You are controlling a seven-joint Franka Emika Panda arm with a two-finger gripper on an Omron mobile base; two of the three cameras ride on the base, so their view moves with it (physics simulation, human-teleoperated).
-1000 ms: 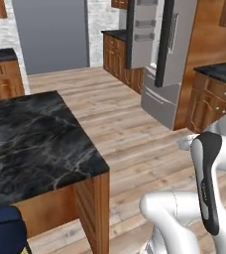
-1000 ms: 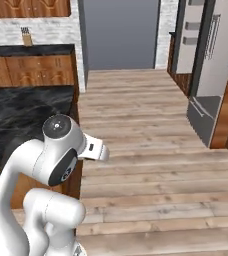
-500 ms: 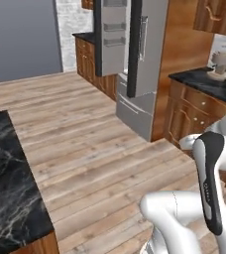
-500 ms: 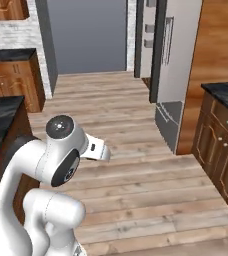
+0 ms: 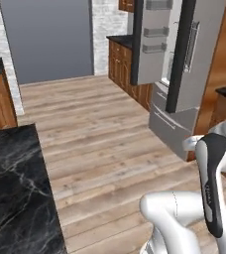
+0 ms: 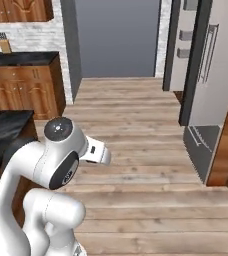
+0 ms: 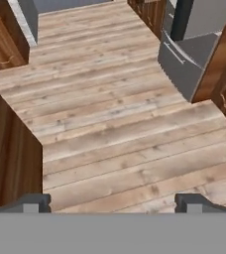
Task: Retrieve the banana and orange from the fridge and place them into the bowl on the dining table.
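**Mia:** What is on the left?

**Ben:** In the left base view the dining table (image 5: 16, 188) is near us on the left. Its top is black with white lines in it. You can see its dark corner in the right base view too, near the left edge.

**Mia:** And past it?

**Ben:** A wood floor (image 5: 100, 134) runs from near to far. At the far end is a big grey wall panel (image 5: 48, 37). Brown cabinets (image 6: 21, 90) with a black top stand far off on the left in the right base view.

**Mia:** Where is the fridge?

**Ben:** The fridge (image 5: 194, 64) is on the right, far from the table. It is tall and grey. One door is swung out, and you can see little shelves on the inside of that door. Its grey drawers are low down by the floor.

**Mia:** Can you see the fruit or the bowl?

**Ben:** I cannot tell where they are from here.

**Mia:** What about the arm?

**Ben:** The white arm (image 6: 51, 170) is folded up near us, and it is not close to the fridge.

**Mia:** And the pincer?

**Ben:** In the hand view the gripper (image 7: 112, 202) looks down at the floor. Its two dark tips stand wide apart, with nothing between them
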